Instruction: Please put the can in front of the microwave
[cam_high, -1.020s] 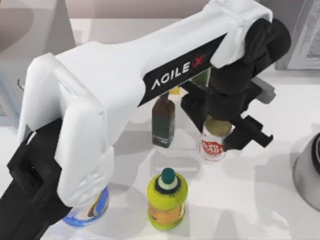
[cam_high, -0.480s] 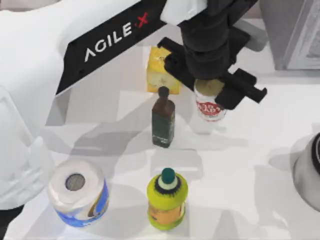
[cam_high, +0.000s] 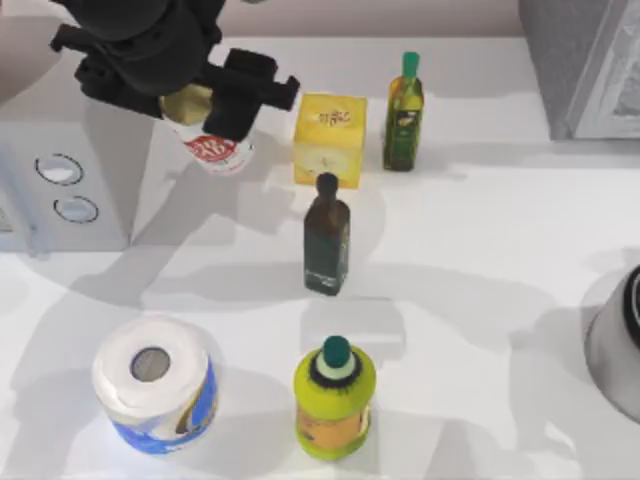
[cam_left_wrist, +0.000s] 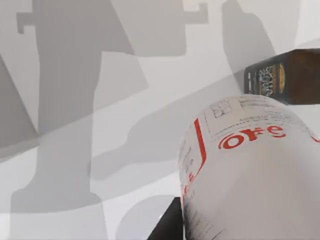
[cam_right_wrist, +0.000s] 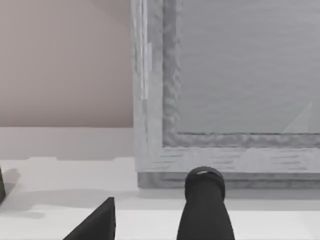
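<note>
Now the can (cam_high: 213, 146), white with red print and a dull gold top, hangs tilted in the left gripper (cam_high: 190, 98) near the far left of the table (cam_high: 480, 250), just right of the microwave (cam_high: 60, 185). The gripper's black fingers are closed on the can's upper end, and the can's shadow falls on the tabletop below it (so it appears to be off the surface). In the left wrist view the can (cam_left_wrist: 250, 170) looms close, its red lettering facing the camera, with a dark brown bottle (cam_left_wrist: 282, 76) lying beyond it. The microwave's face shows two round ringed knobs. To the can's right stands a yellow box (cam_high: 329, 139), then a green bottle (cam_high: 404, 110) with a green cap. The dark brown bottle (cam_high: 327, 236) stands nearer the middle, with a yellow-green bottle (cam_high: 334, 398) and a blue-wrapped paper roll (cam_high: 155, 385) at the near side. The right wrist view faces a grey appliance (cam_right_wrist: 230, 85) with a white panelled side; whether the right gripper is open cannot be told.
</note>
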